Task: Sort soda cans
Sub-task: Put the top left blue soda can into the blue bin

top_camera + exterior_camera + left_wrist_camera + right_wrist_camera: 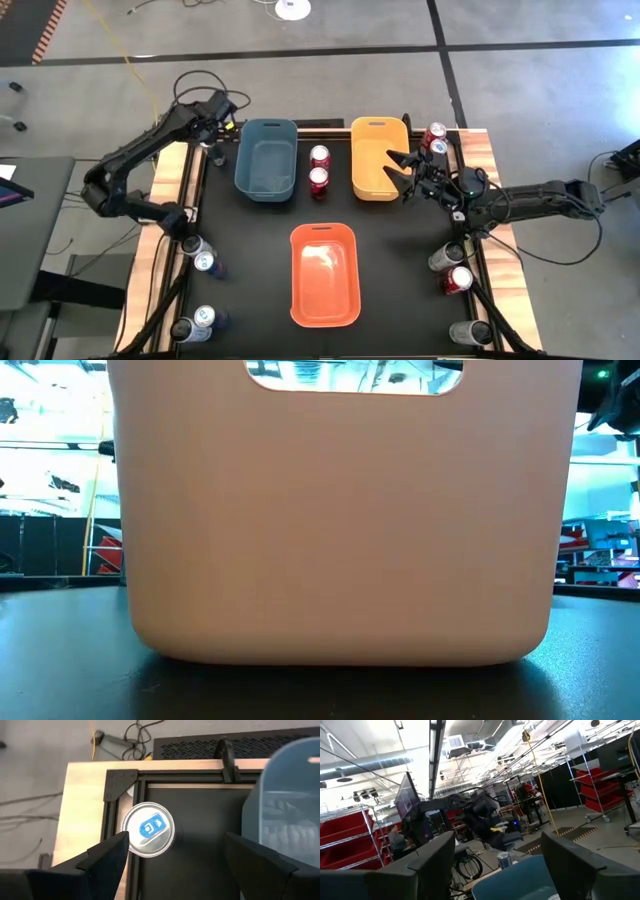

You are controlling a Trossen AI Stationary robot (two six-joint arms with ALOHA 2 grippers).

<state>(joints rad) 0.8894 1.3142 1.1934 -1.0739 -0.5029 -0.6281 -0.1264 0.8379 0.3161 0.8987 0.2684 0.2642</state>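
Black tabletop (250, 290) bearing three plastic bins: orange bin (324, 274) at 6 o'clock from table centre, blue bin (265, 159) at 11 o'clock, yellow bin (378, 158) at 1 o'clock. Scattered around them, soda cans: two red cans (319, 168) upright at 12 o'clock between blue and yellow bins, a cluster at 2 o'clock beside the yellow bin, more at 4 o'clock and at 8 o'clock along the table edges. Hovering at 10 o'clock, left gripper (175, 857) spread wide and empty, directly above a blue-tabbed can (148, 829) standing just inside the table's corner frame, beside the blue bin. Parked at 2 o'clock over the yellow bin's edge, right gripper (405, 166) with fingers parted, nothing between them. Likely light, thin-walled, smooth and slippery, easily dented; best taken across the cylindrical wall at mid-height with gentle squeeze, kept upright, not pinched by the rim.
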